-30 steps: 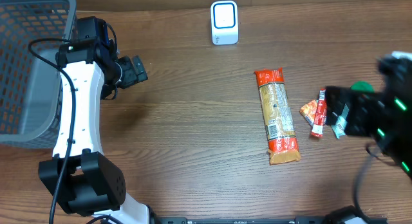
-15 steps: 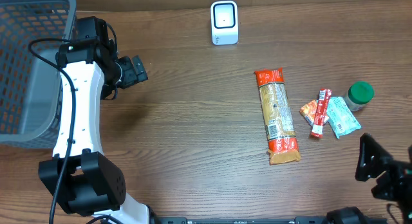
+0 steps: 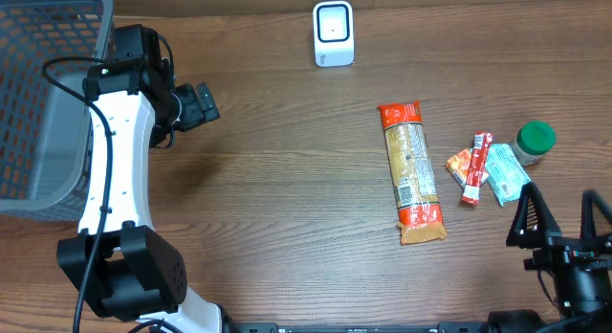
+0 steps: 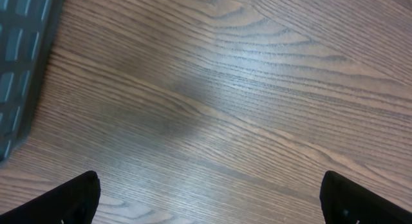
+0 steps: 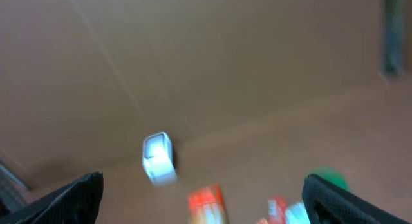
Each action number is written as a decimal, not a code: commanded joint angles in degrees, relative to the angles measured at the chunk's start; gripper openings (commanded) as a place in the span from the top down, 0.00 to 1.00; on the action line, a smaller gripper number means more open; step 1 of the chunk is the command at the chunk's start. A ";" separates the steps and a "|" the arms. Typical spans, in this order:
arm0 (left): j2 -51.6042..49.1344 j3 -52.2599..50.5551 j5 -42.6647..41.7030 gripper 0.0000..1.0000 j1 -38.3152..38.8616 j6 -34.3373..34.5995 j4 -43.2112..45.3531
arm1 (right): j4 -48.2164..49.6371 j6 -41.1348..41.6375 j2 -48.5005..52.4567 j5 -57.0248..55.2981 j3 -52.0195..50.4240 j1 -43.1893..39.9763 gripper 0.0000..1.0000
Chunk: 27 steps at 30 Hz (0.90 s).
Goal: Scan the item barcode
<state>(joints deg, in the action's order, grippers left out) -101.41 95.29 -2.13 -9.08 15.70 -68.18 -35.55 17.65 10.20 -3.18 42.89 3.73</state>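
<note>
The bench (image 3: 287, 199) is brown wood-grain laminate. A small white barcode scanner (image 3: 334, 33), boxy with rounded corners, stands upright at its far edge. Right of the scanner and nearer the robot lies a long, flat, crinkly packet (image 3: 412, 173), tan with orange-red ends, untouched. Farther right of the scanner sit an orange sachet (image 3: 460, 166), a red stick pack (image 3: 475, 167), a teal sachet (image 3: 510, 174) and a green-lidded jar (image 3: 535, 142). A grey mesh basket (image 3: 38, 94) stands far left of the scanner.

The right arm has drawn back from above the sachets a second ago to the near right corner. Its right tool (image 3: 562, 223) is spread wide and empty, its fingers aimed toward the scanner's side of the bench. Its blurred wrist view shows the scanner ahead. The left arm has not shifted. It is bent beside the basket, left of the scanner, and its left tool (image 4: 212, 208) is fully spread over bare wood, holding nothing.
</note>
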 commanded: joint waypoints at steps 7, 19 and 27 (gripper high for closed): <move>-0.13 0.96 0.22 0.00 0.20 -0.92 -0.13 | 36.61 -1.57 -7.82 3.50 -18.93 -0.57 0.00; -0.13 0.96 0.22 0.00 0.22 -0.92 -0.13 | 48.54 -1.53 -10.03 3.52 -37.29 -0.70 0.00; -0.13 0.96 0.22 0.00 0.11 -0.92 -0.15 | 42.82 -1.55 -10.03 3.37 -42.47 -0.70 0.00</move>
<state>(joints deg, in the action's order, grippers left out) -101.41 95.29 -2.11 -9.08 15.70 -68.18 9.28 16.45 0.64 0.05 1.23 3.36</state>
